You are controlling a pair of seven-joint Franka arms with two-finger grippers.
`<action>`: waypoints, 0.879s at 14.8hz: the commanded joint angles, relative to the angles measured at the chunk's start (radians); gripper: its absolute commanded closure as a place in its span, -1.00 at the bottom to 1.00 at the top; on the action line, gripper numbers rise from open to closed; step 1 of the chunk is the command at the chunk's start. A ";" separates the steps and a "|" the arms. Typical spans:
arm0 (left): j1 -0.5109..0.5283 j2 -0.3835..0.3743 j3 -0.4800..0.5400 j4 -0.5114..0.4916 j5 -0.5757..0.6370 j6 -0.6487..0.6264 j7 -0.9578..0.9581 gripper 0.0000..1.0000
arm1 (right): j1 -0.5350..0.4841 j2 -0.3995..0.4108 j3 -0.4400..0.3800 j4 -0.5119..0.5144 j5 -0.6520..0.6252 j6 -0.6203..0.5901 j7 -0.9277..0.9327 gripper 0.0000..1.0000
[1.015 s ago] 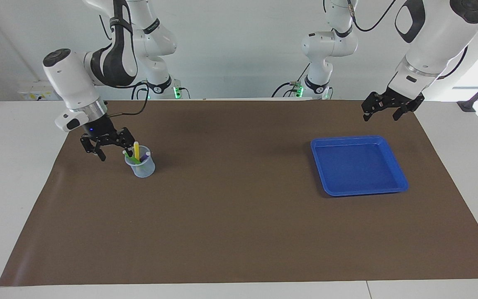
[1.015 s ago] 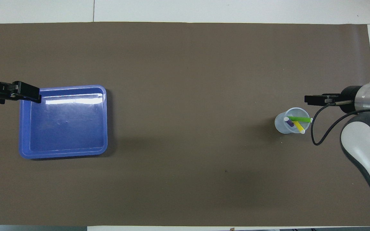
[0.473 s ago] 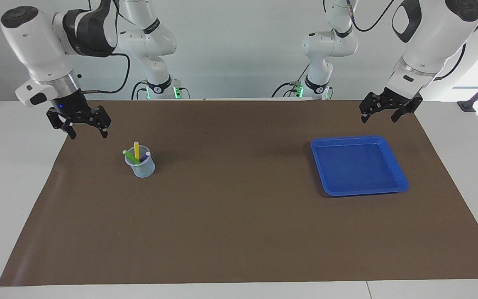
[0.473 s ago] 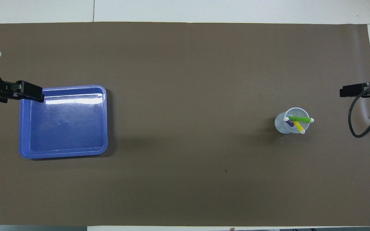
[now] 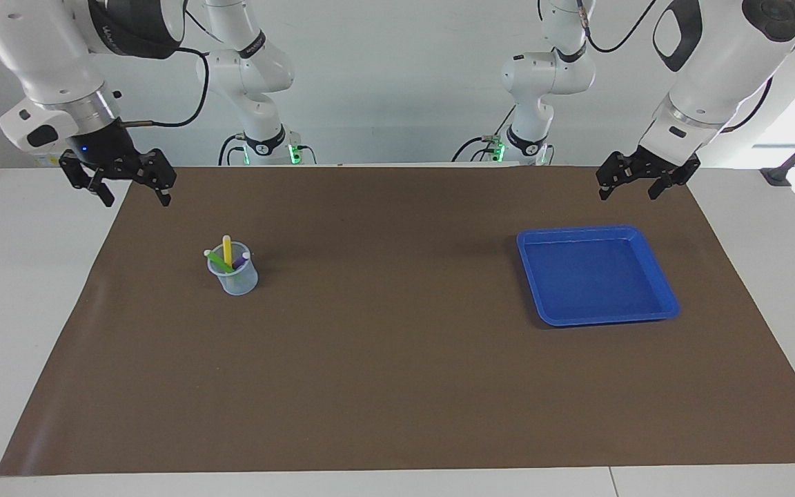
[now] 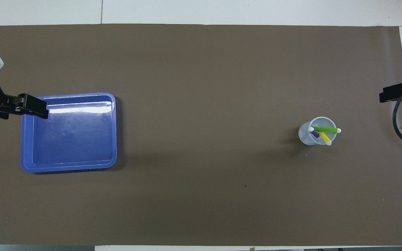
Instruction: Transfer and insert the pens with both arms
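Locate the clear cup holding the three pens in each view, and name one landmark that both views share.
Facing view: the clear cup stands on the brown mat, left of centre, toward the right arm's end of the table.
Overhead view: it shows right of centre, level with the blue tray.
Shared landmark: the blue tray, at the left arm's end of the table, at the opposite side of each picture from the cup.

Right claw point(image 5: 132, 188) raised, open, empty. Left claw point(image 5: 629, 185) raised, open, empty, waiting.

Blue tray point(image 5: 660, 276), brown mat point(image 5: 397, 386), purple/yellow/green pens point(image 5: 226, 255), clear cup point(image 5: 239, 279)
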 commanded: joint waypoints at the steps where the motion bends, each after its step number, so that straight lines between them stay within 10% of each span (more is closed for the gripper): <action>1: -0.026 0.000 0.014 0.064 -0.002 -0.109 -0.006 -1.00 | -0.002 -0.016 0.026 -0.001 -0.007 -0.036 0.067 -1.00; 13: -0.009 -0.049 0.013 -0.001 -0.005 -0.028 -0.013 -1.00 | -0.003 -0.024 0.026 -0.008 0.035 -0.085 0.087 -1.00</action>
